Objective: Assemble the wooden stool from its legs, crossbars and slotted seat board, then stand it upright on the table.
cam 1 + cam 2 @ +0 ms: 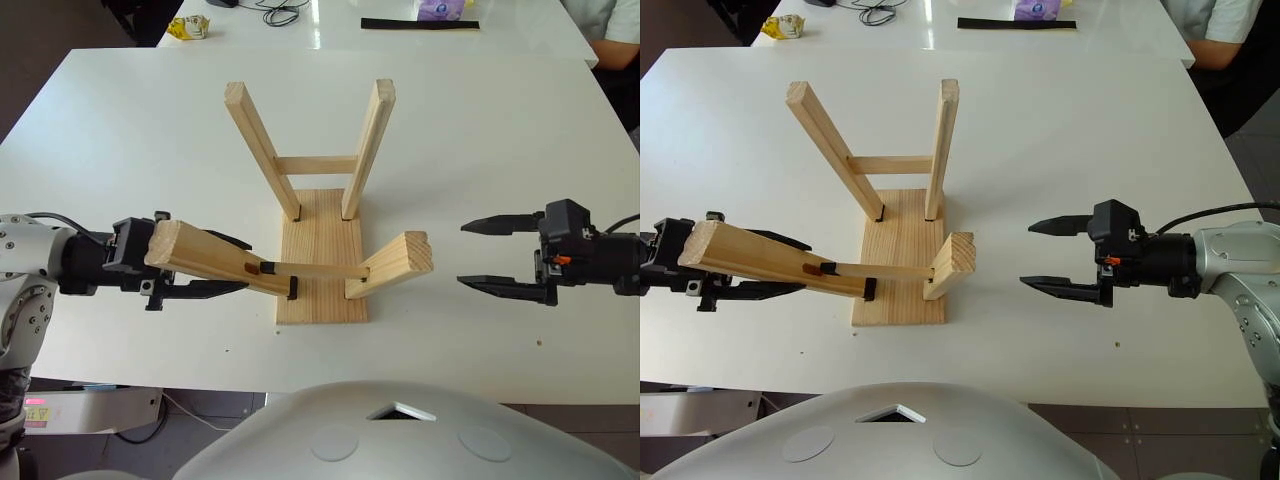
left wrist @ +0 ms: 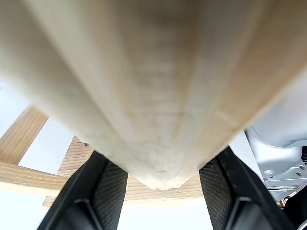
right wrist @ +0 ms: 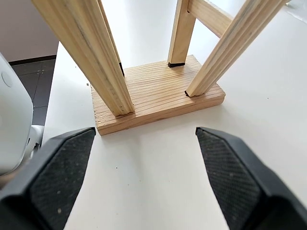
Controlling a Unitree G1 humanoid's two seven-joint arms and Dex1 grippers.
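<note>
The slotted seat board [image 1: 320, 235] lies flat on the white table. One leg pair, joined by a crossbar [image 1: 315, 165], stands in the board's far slots. A second pair stands up at the near end. My left gripper [image 1: 245, 265] is shut on its left leg [image 1: 200, 255], which looms close in the left wrist view as a leg [image 2: 153, 86] between black fingers [image 2: 96, 196]. The pair's right leg [image 1: 395, 265] has its foot at the board's near right slot. My right gripper [image 1: 464, 255] hangs open right of the stool, facing the board [image 3: 158, 93], and holds nothing.
A second white table behind carries a yellow packet [image 1: 190, 27], cables, a black strip [image 1: 420, 23] and a purple item [image 1: 445, 10]. A person's arm [image 1: 615, 25] shows at the far right corner. Bare tabletop lies on both sides of the board.
</note>
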